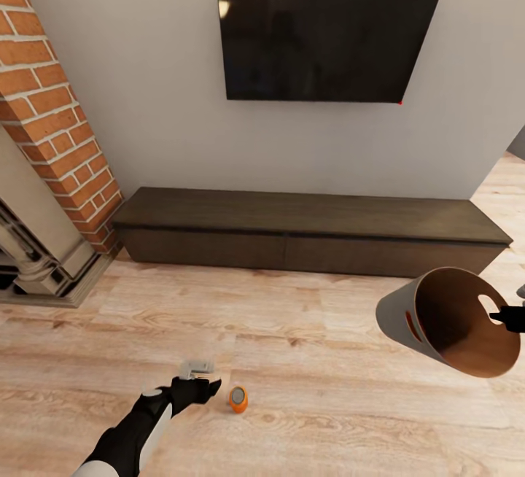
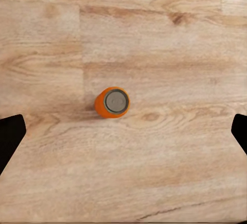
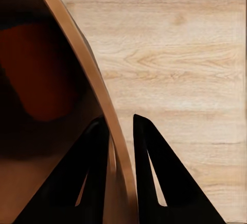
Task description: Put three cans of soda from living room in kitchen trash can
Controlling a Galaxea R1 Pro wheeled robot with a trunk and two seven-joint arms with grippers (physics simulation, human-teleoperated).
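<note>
At the right edge of the frame the right gripper (image 3: 121, 147) is pinching the rim of the tash can (image 1: 445, 320) — held tilted above the floor. Lower centre, the orange can of soda (image 1: 238, 398) is standing on the floor, and the left gripper (image 2: 123, 131) is hovering spread wide above it — the pick-up step, I judge; next it must lower and close.

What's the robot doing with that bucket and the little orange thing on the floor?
The robot is in the living room, in front of the long dark cabinet under the wall TV. Its right gripper is clamped on the rim of the trash can, holding it tilted off the floor. An orange soda can stands upright on the wood floor, and the left gripper hangs open right beside it, not touching it yet.
</note>
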